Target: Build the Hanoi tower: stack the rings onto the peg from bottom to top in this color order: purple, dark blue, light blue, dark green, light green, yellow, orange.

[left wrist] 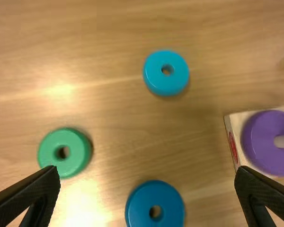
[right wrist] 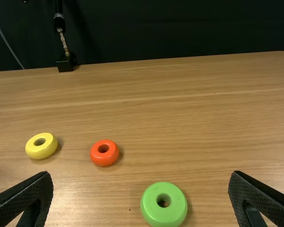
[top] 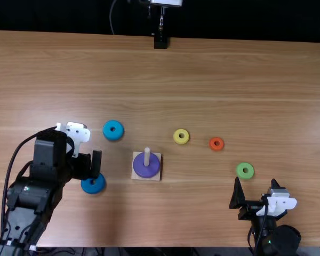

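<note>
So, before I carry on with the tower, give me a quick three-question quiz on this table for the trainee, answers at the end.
1. Multiple choice: which ring is on the peg?
A) the yellow ring
B) the purple ring
C) the orange ring

2. True or false: the right gripper is open.

3. Fill in the blank: by the task's colour order, the next ring to stack is the ____ one.

Key:
1. B
2. True
3. dark blue
</note>
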Controlling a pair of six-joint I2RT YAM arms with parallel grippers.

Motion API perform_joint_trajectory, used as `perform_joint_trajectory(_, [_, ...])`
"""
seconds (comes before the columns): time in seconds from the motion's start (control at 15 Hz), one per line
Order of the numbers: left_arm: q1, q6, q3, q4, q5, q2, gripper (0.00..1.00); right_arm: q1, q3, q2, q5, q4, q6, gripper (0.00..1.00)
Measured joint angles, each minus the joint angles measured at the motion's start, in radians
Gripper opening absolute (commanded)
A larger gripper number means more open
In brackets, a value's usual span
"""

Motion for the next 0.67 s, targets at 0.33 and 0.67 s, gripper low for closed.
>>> perform_joint_trajectory(0.33, [-0.015, 0.001, -0.027, -0.083, 0.017, 0.088, 1.00, 0.000, 0.000, 0.000, 0.000, 0.000, 0.000, 1.00])
perform_joint_trajectory(0.67, [-0.151, 0.038, -0.036, -0.181, -0.092, 0.151, 1.00, 0.000, 0.000, 0.000, 0.000, 0.000, 0.000, 1.00])
